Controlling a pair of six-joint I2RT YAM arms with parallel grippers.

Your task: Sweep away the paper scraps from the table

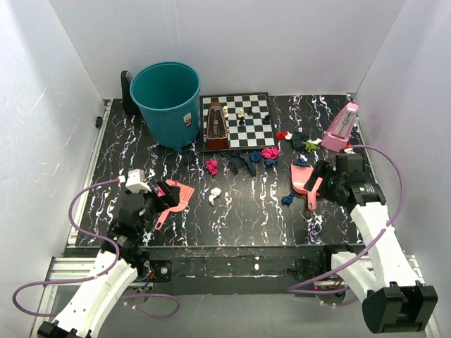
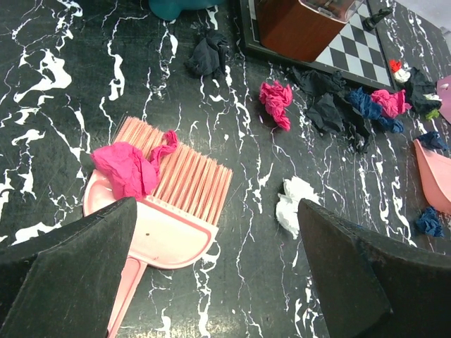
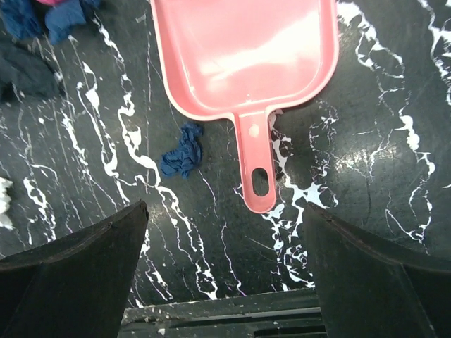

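Paper scraps lie on the black marbled table [image 1: 239, 218]: a magenta wad [image 1: 211, 167], a white wad [image 1: 215, 195], a blue wad [image 1: 287, 199], and a mixed cluster [image 1: 270, 153] in front of the chessboard. A pink brush [image 1: 173, 199] lies at the left with a magenta wad [image 2: 127, 169] on its bristles. My left gripper [image 2: 218, 282] is open and empty, just above the brush's head [image 2: 169, 211], with the white wad [image 2: 294, 204] by its right finger. A pink dustpan [image 3: 243, 56] lies at the right. My right gripper [image 3: 225, 274] is open and empty, just behind the dustpan's handle [image 3: 257, 169].
A teal bin [image 1: 168, 102] stands at the back left. The chessboard [image 1: 236, 121] carries a brown metronome [image 1: 215, 127] and a few chess pieces [image 1: 241, 116]. A pink metronome [image 1: 340, 128] stands at the back right. The table's metal-rail front edge [image 3: 211, 317] is close to my right gripper.
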